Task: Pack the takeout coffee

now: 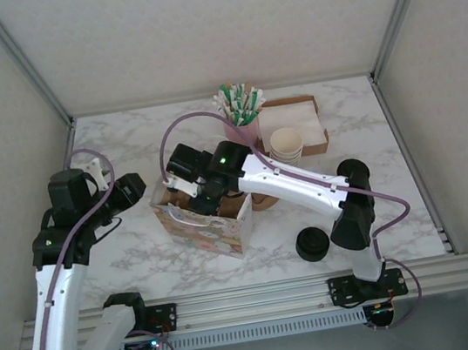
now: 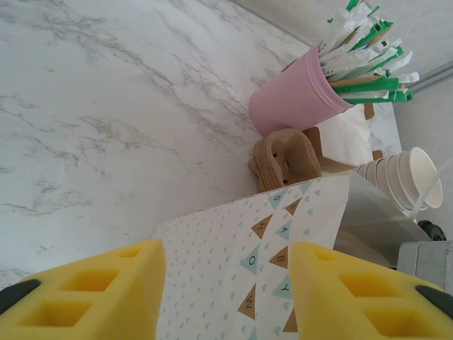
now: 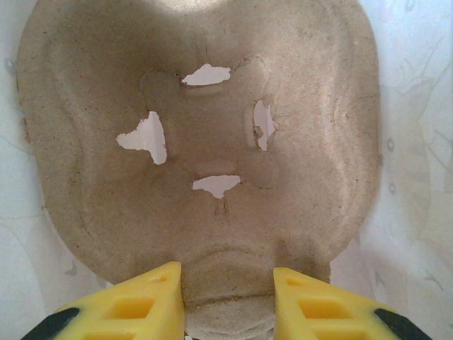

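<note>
1. A patterned paper bag is stood open on the marble table. A pulp cup carrier is seen inside it, against the bag's white lining.
2. The right gripper is placed inside the bag, with its fingers closed on the carrier's near edge.
3. The left gripper is held at the bag's left side. Its fingers are spread with nothing clamped, and the bag's printed wall is seen past the gap.
4. A pink cup is packed with green-and-white wrapped sticks, too bunched to be counted.
5. A cardboard box is filled with white napkins.
6. One each is counted of the bag, pink cup, box, stack of lidless cream cups, pile of black lids, and stack of spare brown carriers beside the pink cup.
7. The takeout coffee's position cannot be told. The bag's mouth is covered by the right arm in the top view.
</note>
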Robot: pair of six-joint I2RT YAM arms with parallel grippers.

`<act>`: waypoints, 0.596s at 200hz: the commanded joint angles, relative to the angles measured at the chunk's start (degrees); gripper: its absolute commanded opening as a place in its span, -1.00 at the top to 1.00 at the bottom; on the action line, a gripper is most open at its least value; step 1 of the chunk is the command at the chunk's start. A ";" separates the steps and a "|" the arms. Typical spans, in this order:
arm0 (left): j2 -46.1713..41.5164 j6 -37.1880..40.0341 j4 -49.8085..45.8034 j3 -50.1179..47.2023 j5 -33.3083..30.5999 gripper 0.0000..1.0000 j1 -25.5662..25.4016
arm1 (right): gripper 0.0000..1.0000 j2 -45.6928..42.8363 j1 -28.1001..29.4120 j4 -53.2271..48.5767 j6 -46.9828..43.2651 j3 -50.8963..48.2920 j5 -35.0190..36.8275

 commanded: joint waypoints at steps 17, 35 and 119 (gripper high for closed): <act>-0.42 -0.81 0.62 0.02 -1.04 -0.01 -0.44 | 0.36 2.15 0.71 -2.69 -1.38 2.00 0.71; -0.31 -0.99 0.75 -0.05 -0.63 -0.01 -0.45 | 0.36 2.72 0.81 -2.80 -1.34 2.30 0.46; 0.04 -1.29 1.24 -0.32 0.14 -0.04 -0.48 | 0.37 5.26 0.79 -4.09 -1.64 2.24 1.93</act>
